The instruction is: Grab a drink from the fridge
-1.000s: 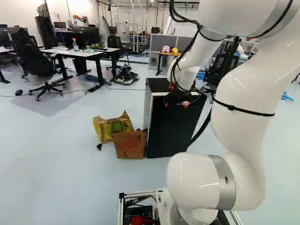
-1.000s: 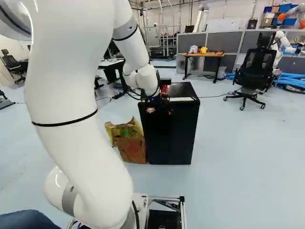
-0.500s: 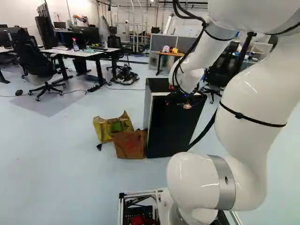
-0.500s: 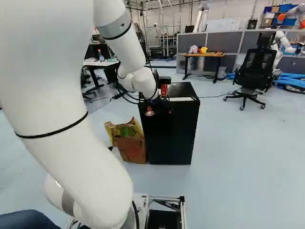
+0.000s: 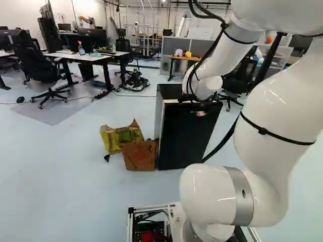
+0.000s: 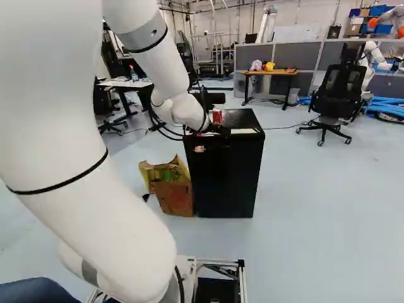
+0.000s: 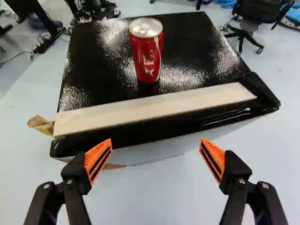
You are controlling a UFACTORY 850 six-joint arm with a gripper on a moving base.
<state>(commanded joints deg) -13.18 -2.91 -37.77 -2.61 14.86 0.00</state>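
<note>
The gripper (image 6: 218, 130) is at the upper front edge of the black fridge (image 6: 224, 177), its fingers too small to make out there. On the fridge top, a red can (image 6: 217, 117) stands upright. In the wrist view the gripper (image 7: 155, 144) is open, its orange pads far apart with nothing between them. Ahead of it run the fridge's front edge and a pale strip (image 7: 154, 108); the can (image 7: 146, 56) stands beyond these, untouched. The fridge door looks closed in the base views, and the fridge's inside is hidden.
A brown paper bag (image 5: 139, 155) and a yellow bag (image 5: 112, 138) lie on the floor against the fridge's side. Desks and an office chair (image 5: 43, 65) stand farther left; another chair (image 6: 339, 91) and another robot (image 6: 372, 55) are at the right back.
My arm has swung its upper links rightward in the left base view and leftward in the right base view. The wrist has tilted near the fridge's top edge. Base, fridge and bags have stayed put.
</note>
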